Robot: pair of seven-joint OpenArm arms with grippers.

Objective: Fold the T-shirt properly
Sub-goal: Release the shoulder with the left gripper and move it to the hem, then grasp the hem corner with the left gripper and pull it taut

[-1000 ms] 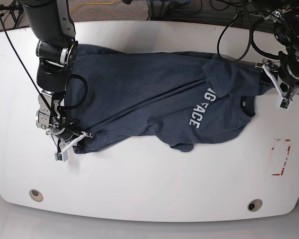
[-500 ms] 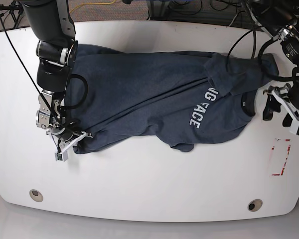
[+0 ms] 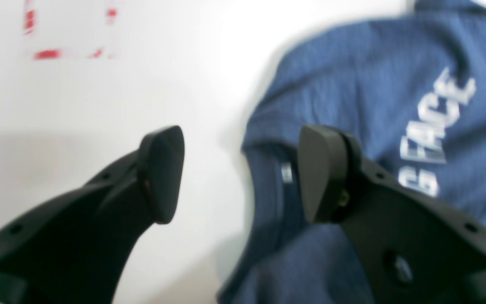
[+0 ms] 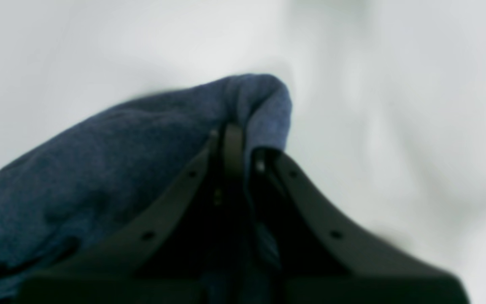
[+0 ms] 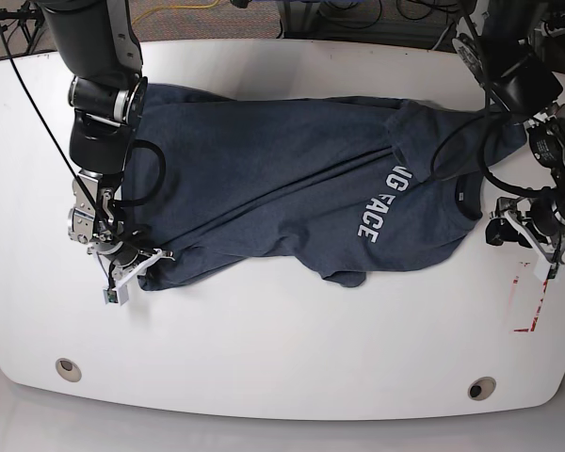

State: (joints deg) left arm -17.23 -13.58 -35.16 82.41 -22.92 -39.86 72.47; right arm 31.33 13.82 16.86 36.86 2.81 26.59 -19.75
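1. My left gripper, which a second ago stood at the T-shirt's sleeve edge near the table's far side, has come down toward the near side.
2. It now hangs jaws apart over bare table beside the collar.
3. The sleeve it left lies slack.

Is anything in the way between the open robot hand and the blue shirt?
Nothing visible. The open left gripper hovers at the collar edge of the dark navy-blue cloth T-shirt, with only bare white table between.
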